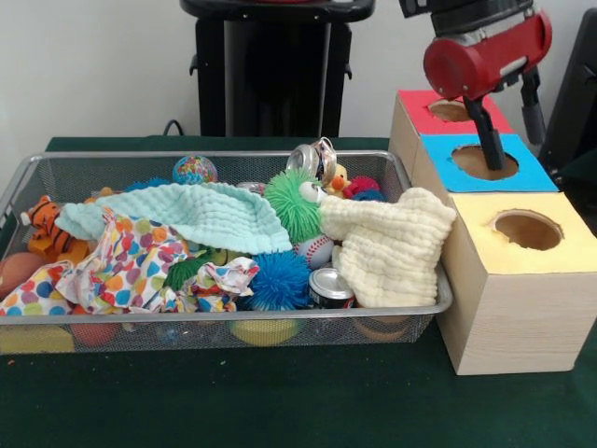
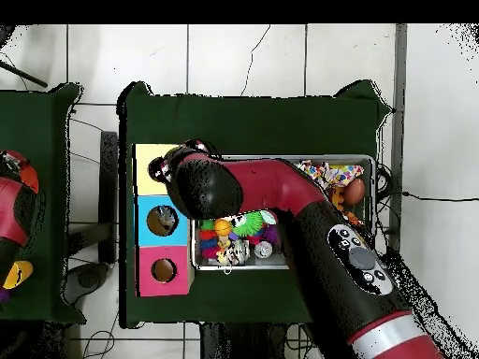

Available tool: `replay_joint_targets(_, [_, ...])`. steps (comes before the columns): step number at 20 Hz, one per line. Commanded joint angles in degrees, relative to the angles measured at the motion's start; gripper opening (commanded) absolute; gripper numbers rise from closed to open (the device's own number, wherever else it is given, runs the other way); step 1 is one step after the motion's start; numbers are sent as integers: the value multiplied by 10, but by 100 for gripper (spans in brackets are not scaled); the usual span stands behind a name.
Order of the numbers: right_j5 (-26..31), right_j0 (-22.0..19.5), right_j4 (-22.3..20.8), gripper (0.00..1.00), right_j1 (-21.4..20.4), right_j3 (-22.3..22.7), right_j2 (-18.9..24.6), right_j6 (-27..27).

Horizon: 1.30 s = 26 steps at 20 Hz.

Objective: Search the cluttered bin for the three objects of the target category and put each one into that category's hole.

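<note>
Front view shows the green surface (image 1: pixel 280 401) carrying the wire-mesh bin (image 1: pixel 224 322) on one side and a row of three wooden boxes beside it: a yellow-topped box (image 1: pixel 522 280) nearest the camera, a blue-topped box (image 1: pixel 485 163) behind it and a red-topped box (image 1: pixel 448 112) farthest back, each with one round hole in its top. The red arm (image 1: pixel 485 51) comes down from above over the boxes, and its end effector (image 1: pixel 490 154) is two dark fingers held above the boxes, spread and with nothing between them. In the overhead view the arm (image 2: pixel 309 210) crosses the bin and hides most of it.

Three cloths lie over the clutter in the bin: a mint cloth (image 1: pixel 187 215), a cream cloth (image 1: pixel 387 247) draped toward the boxes, and a polka-dot cloth (image 1: pixel 121 266). Among the toys are two silver cans (image 1: pixel 328 287), one at the front rim and one at the back, a green fuzzy toy (image 1: pixel 294 201), a blue spiky ball (image 1: pixel 278 280), a baseball (image 1: pixel 315 250) and a tiger toy (image 1: pixel 42 229). None of the clear crushed bottles can be made out.
</note>
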Motion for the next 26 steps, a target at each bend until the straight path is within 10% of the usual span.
replay_joint_targets(1, [48,-48,17,100,-8,29,66,4])
replay_joint_targets(26, [-33,-152,-99,100,23,123,123,-17])
